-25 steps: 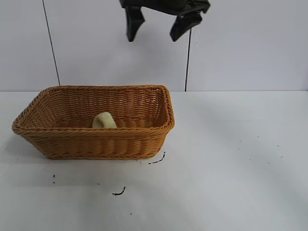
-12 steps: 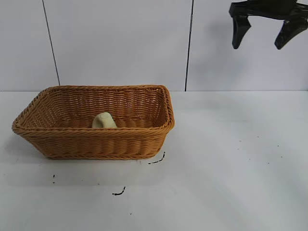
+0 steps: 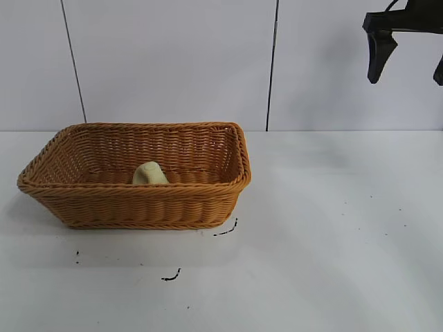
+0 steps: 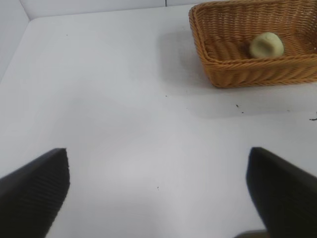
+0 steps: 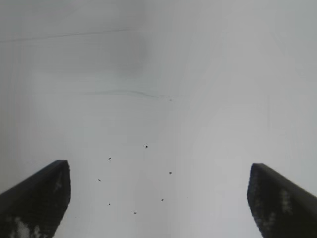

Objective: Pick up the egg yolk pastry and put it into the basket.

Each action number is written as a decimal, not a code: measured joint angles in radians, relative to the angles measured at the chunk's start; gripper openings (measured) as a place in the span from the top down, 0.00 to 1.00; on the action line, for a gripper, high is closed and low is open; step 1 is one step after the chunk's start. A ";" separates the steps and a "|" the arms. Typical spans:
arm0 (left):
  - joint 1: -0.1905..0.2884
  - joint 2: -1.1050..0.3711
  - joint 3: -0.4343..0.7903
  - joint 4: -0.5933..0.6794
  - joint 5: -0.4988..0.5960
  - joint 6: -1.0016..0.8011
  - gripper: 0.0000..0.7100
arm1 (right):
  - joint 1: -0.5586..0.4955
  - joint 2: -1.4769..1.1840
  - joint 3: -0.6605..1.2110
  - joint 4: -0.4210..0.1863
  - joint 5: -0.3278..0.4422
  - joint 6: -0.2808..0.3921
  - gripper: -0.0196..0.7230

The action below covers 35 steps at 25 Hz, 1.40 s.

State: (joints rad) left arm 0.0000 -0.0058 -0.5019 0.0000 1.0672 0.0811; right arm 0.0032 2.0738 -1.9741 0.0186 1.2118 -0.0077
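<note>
The egg yolk pastry [image 3: 149, 173] is a small, pale cream-yellow dome, smooth and matte, and it lies inside the basket [image 3: 138, 204] on its floor, close to the near long wall, which hides its lower edge in the exterior view. The left wrist view shows it [image 4: 266, 45] whole, rounded with a faint dimple, resting in the basket [image 4: 237, 74] whose far end is cut off by the frame. The orange-brown wicker basket stands at the left part of the white table [image 3: 332, 228], near its back edge. The right gripper [image 3: 408, 55] hangs high above the right part of the table, released and holding nothing, one finger cut off by the frame. The left gripper [image 4: 158, 193] is likewise spread wide and unloaded over bare table well apart from the basket.
</note>
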 joint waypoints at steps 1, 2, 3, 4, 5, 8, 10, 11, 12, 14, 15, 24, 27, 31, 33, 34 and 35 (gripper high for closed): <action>0.000 0.000 0.000 0.000 0.000 0.000 0.02 | 0.000 -0.012 0.007 0.016 0.000 0.000 0.04; 0.000 0.000 0.000 0.000 0.000 0.000 0.02 | 0.000 -0.030 0.022 0.029 0.000 0.000 0.04; 0.000 0.000 0.000 0.000 0.000 0.000 0.02 | 0.000 -0.055 0.044 0.034 0.000 0.000 0.04; 0.000 0.000 0.000 0.000 0.000 0.000 0.02 | 0.000 -0.080 0.072 0.038 0.000 0.000 0.04; 0.000 0.000 0.000 0.000 0.000 0.000 0.02 | 0.000 -0.115 0.100 0.041 0.000 0.000 0.04; 0.000 0.000 0.000 0.000 0.000 0.000 0.02 | 0.000 -0.234 0.215 0.041 0.001 0.000 0.04; 0.000 0.000 0.000 0.000 0.000 0.000 0.02 | 0.000 -0.334 0.308 0.041 0.001 0.000 0.04; 0.000 0.000 0.000 0.000 0.000 0.000 0.02 | 0.000 -0.378 0.357 0.041 0.001 0.000 0.04; 0.000 0.000 0.000 0.000 0.000 0.000 0.02 | 0.000 -0.433 0.398 0.041 0.001 0.000 0.04; 0.000 0.000 0.000 0.000 0.000 0.000 0.02 | 0.000 -0.545 0.495 0.041 0.001 0.000 0.04; 0.000 0.000 0.000 0.000 0.000 0.000 0.02 | 0.000 -0.593 0.535 0.041 0.001 0.000 0.04; 0.000 0.000 0.000 0.000 0.000 0.000 0.02 | 0.000 -1.094 0.943 0.041 0.001 -0.028 0.04; 0.000 0.000 0.000 0.000 0.000 0.000 0.02 | 0.000 -1.267 1.076 0.041 -0.037 -0.036 0.04; 0.000 0.000 0.000 0.000 0.000 0.000 0.02 | 0.000 -1.503 1.261 0.041 -0.116 -0.054 0.04; 0.000 0.000 0.000 0.000 0.000 0.000 0.02 | 0.000 -1.610 1.347 0.041 -0.139 -0.058 0.04; 0.000 0.000 0.000 0.000 0.000 0.000 0.02 | 0.000 -1.664 1.389 0.041 -0.143 -0.059 0.04; 0.000 0.000 0.000 0.000 0.000 0.000 0.02 | 0.000 -1.716 1.429 0.041 -0.148 -0.060 0.04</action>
State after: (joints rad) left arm 0.0000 -0.0058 -0.5019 0.0000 1.0672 0.0811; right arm 0.0032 0.3575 -0.5456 0.0600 1.0634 -0.0676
